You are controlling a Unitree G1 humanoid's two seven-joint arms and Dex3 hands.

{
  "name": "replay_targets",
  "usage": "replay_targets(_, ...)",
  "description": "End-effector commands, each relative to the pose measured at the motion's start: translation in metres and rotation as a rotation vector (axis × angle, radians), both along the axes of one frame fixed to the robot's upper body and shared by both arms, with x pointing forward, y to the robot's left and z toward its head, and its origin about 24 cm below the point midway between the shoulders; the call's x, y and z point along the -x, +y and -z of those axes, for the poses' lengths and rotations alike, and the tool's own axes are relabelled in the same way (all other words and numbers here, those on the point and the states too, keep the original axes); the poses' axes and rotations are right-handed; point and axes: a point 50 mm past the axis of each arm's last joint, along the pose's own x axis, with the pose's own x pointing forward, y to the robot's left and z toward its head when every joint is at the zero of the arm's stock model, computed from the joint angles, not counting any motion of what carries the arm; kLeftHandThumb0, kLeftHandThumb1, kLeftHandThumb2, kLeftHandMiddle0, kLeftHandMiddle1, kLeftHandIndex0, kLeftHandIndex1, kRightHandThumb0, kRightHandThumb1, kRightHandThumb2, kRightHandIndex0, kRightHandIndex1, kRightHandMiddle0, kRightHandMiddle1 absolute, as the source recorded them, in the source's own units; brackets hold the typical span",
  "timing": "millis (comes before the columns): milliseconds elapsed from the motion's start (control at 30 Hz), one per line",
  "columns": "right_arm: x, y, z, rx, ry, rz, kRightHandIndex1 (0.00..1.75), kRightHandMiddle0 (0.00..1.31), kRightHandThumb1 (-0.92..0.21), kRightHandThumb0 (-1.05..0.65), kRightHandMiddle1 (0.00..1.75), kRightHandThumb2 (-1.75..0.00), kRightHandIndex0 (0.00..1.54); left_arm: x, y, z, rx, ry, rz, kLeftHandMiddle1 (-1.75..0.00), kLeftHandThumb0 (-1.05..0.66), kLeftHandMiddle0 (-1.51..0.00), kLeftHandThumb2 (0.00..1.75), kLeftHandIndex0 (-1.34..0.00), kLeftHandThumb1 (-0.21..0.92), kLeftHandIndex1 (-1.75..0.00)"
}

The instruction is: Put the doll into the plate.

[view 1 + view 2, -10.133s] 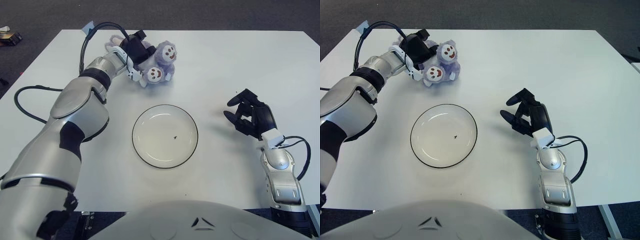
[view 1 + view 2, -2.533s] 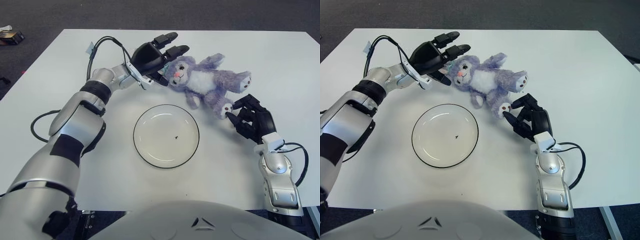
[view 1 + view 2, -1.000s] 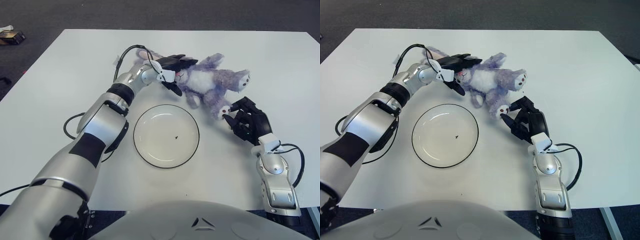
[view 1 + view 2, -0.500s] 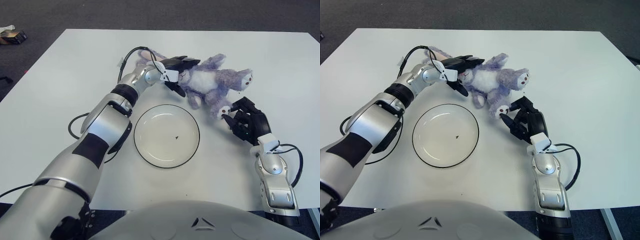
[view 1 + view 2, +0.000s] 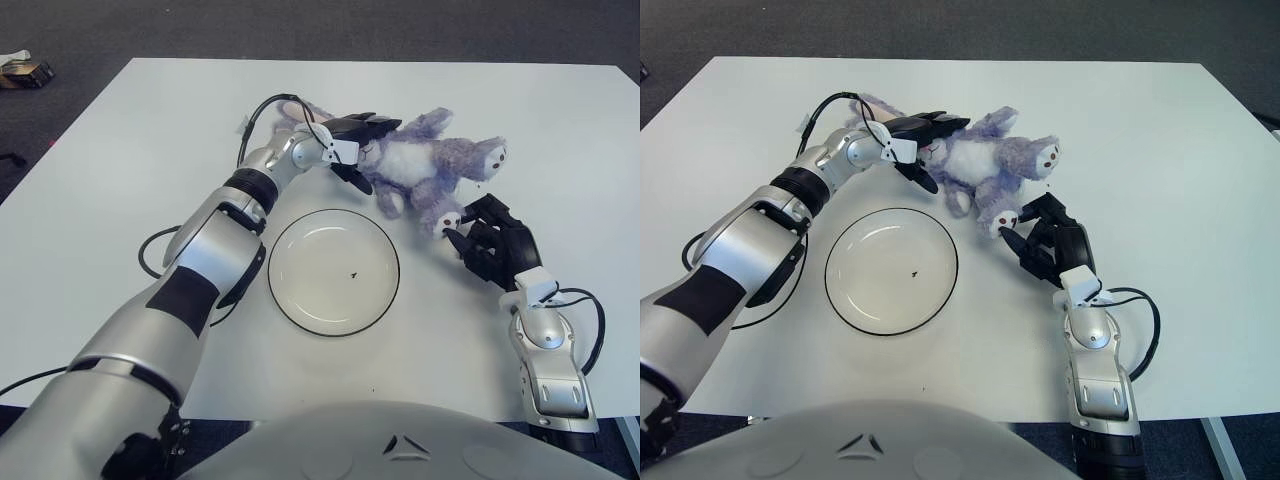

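Observation:
A purple plush doll (image 5: 430, 168) lies on its back on the white table, just beyond the plate and to its right. The white plate (image 5: 300, 290) with a dark rim holds nothing. My left hand (image 5: 355, 145) is at the doll's head, fingers stretched over the face and thumb under it, not yet gripping the head. One long ear (image 5: 290, 108) sticks out behind the wrist. My right hand (image 5: 478, 238) shows right of the plate, its half-curled fingertips (image 5: 1008, 237) right at the doll's lower foot (image 5: 447, 221) and holding nothing.
The white table (image 5: 560, 130) ends at dark floor on the far side and to the left. A black cable (image 5: 160, 250) loops from my left arm beside the plate. Another cable (image 5: 590, 335) hangs by my right forearm.
Since earlier my left hand and the doll have shifted well to the right. The doll's foot has come closer to my right hand.

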Motion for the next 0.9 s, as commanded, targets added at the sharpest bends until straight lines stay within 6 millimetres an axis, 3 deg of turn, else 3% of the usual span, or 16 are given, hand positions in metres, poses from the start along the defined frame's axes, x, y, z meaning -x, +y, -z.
replay_targets(0,0.001,-0.001,0.006,0.003,0.03,0.006,1.75,0.46,-0.92,-0.36,1.48,-0.28,0.74,0.005,-0.003,0.014,-0.024,0.028,0.008,0.0,-0.92,-0.07,0.0,-0.15,0.79,-0.02)
replay_targets(67,0.002,0.0,0.006,0.003,0.032,0.007,1.75,0.46,-0.92,-0.36,1.48,-0.28,0.74,0.006,-0.004,0.022,-0.007,0.009,-0.035,0.0,-0.92,-0.07,0.0,-0.15,0.79,-0.02)
replay_targets(200,0.003,0.0,0.007,0.003,0.036,0.008,1.75,0.46,-0.92,-0.36,1.49,-0.28,0.74,0.009,-0.004,0.036,0.014,-0.039,-0.115,-0.02,-0.75,-0.11,0.0,-0.24,0.74,-0.06)
replay_targets(533,0.004,0.0,0.008,0.001,0.04,0.009,1.75,0.45,-0.92,-0.36,1.49,-0.29,0.74,0.01,-0.003,0.041,-0.016,-0.118,-0.147,-0.01,-0.67,-0.14,0.0,-0.29,0.71,-0.07)
replay_targets(867,0.005,0.0,0.009,-0.002,0.043,0.008,1.75,0.45,-0.92,-0.36,1.5,-0.29,0.74,0.01,-0.005,0.043,-0.092,-0.24,-0.165,-0.06,-0.49,-0.29,0.01,-0.43,0.71,-0.13)
